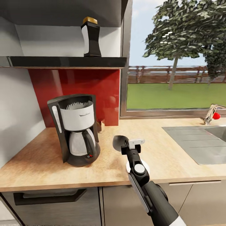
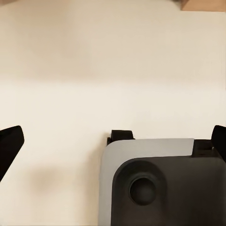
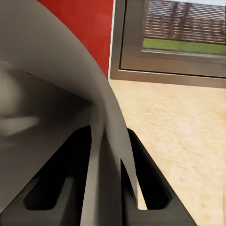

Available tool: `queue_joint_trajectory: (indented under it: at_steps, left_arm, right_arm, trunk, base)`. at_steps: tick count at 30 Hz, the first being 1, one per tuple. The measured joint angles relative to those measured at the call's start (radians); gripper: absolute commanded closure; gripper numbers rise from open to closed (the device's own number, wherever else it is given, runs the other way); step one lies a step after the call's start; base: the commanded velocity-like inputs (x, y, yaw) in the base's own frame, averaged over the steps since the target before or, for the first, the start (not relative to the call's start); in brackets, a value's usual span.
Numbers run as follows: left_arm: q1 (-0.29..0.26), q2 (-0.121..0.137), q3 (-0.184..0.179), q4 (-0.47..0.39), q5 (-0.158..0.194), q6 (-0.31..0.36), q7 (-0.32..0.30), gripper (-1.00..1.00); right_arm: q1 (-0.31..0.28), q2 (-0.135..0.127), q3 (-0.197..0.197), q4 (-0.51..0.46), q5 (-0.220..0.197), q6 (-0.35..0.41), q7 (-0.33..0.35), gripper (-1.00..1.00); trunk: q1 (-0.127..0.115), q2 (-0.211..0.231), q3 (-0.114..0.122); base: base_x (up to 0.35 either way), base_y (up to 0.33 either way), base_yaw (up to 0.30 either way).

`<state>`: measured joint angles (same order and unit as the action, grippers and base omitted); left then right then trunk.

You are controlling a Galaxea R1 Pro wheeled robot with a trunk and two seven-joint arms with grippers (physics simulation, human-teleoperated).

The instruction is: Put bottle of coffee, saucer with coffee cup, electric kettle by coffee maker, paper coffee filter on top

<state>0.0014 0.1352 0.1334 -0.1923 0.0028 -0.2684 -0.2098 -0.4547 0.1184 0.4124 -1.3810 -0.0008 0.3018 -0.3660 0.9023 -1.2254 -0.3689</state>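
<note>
The black coffee maker [image 1: 77,131] stands on the wooden countertop [image 1: 40,163] at the left, with a white paper filter [image 1: 77,114] in its top. On the shelf [image 1: 66,61] above it stands the dark bottle of coffee [image 1: 91,37] with a tan lid. My right gripper [image 1: 125,147] hangs just right of the coffee maker, shut on the dark grey coffee cup. My left gripper [image 2: 113,141] is open before a plain cream surface. The kettle is out of view.
A white round thing [image 1: 146,168] lies on the counter, mostly hidden under my right forearm. A steel sink [image 1: 201,141] with a tap [image 1: 212,114] takes the counter's right part. A red backsplash [image 1: 81,84] and a window [image 1: 175,62] stand behind.
</note>
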Motion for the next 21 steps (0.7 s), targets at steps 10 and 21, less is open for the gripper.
queue_joint_trajectory:
  at_steps: [10, 21]
  left_arm:
    - [0.0, 0.0, 0.001, 0.0, 0.0, 0.0, 0.0, -1.0]
    - [0.0, 0.0, 0.054, 0.0, 0.0, 0.0, 0.0, -1.0]
  right_arm:
    - [0.0, 0.0, 0.0, 0.0, 0.0, 0.0, 0.0, 1.0]
    - [0.0, 0.0, 0.0, 0.0, 0.0, 0.0, 0.0, 1.0]
  trunk:
    - [0.0, 0.0, 0.0]
    - [-0.027, 0.049, 0.022]
  base:
    - [0.0, -0.021, 0.008]
    - [0.0, -0.001, 0.0]
